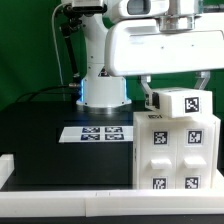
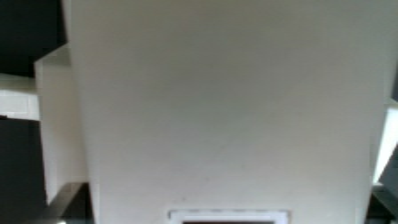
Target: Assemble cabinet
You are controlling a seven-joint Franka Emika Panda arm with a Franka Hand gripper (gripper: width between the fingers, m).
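The white cabinet (image 1: 170, 152) stands upright at the exterior view's right, with several square tags on its front. A white top block (image 1: 178, 103) with one tag sits on it, slightly askew. My gripper (image 1: 177, 90) hangs right over this block, one finger (image 1: 147, 90) down each side, and looks shut on it. In the wrist view the block's plain white face (image 2: 222, 100) fills nearly the whole picture, with a tag's edge (image 2: 226, 215) at the rim. The fingertips are hardly visible there.
The marker board (image 1: 97, 132) lies flat on the black table, toward the exterior view's left of the cabinet. The arm's base (image 1: 102, 92) stands behind it. A low white wall (image 1: 60, 175) runs along the table's front edge.
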